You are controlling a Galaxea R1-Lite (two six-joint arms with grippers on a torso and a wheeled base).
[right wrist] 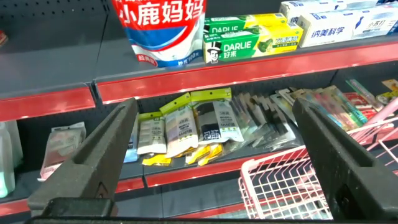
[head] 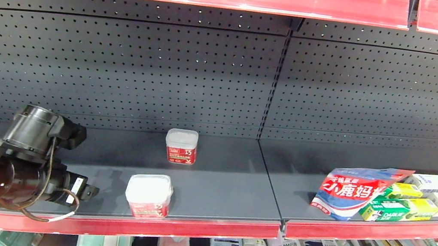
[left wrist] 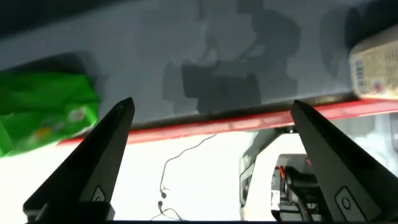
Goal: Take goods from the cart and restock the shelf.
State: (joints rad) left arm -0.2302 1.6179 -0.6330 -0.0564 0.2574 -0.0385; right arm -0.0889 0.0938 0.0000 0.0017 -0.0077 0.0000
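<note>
Reaching for stock with nothing in either gripper

Your right gripper (right wrist: 216, 101) is spread wide and empty, with the pink cart (right wrist: 292, 186) near and below it. The goods you need should be there, though I cannot make out any inside. Drop in carelessly and a finger may snag the wire.

Your left gripper (left wrist: 212, 104) is likewise splayed and empty, at the red front lip of the shelf (head: 195, 223). Near it, the near tub (head: 148, 195) sits right at that lip. A sideways swing of the left arm would likely push it off.

Farther in stands the far tub (head: 181, 146), well apart. Off to the right, the pouch (head: 350, 190) leans on the toothpaste boxes (head: 399, 206) at the front edge, so a bump could tip it.
</note>
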